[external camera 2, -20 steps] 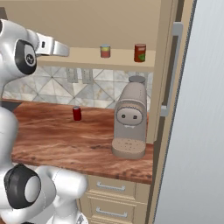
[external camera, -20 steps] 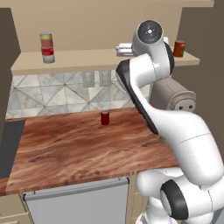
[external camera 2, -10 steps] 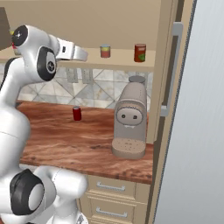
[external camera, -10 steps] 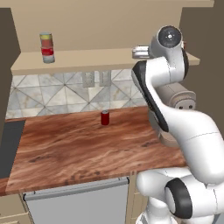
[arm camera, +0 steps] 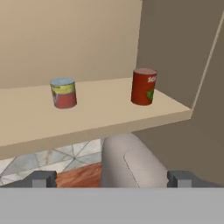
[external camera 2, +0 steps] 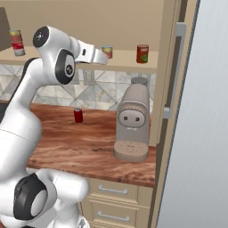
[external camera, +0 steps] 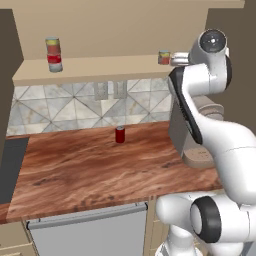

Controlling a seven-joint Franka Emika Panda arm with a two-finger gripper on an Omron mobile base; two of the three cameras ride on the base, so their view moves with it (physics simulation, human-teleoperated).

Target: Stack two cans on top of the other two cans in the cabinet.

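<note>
While the gripper (arm camera: 112,179) hangs raised at shelf height with its fingers spread wide and holding nothing, it faces the yellow-over-red can (arm camera: 64,92) and the orange-red can (arm camera: 144,86), which stand well apart at the right end of the cabinet (arm camera: 92,122), apparently to approach one. At the far left stands a stacked pair of cans (external camera: 54,54), its labels too small to read. The coffee machine (external camera 2: 132,123) is partly hidden by the arm from the left, and the small crimson can (external camera: 120,134) stands alone on the counter (external camera: 90,170).

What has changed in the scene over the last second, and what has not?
The arm swung rightward along the cabinet, carrying its open, empty claw towards the orange-red can. Nothing was grasped or released. All cans, including the orange-red can, kept their places.
</note>
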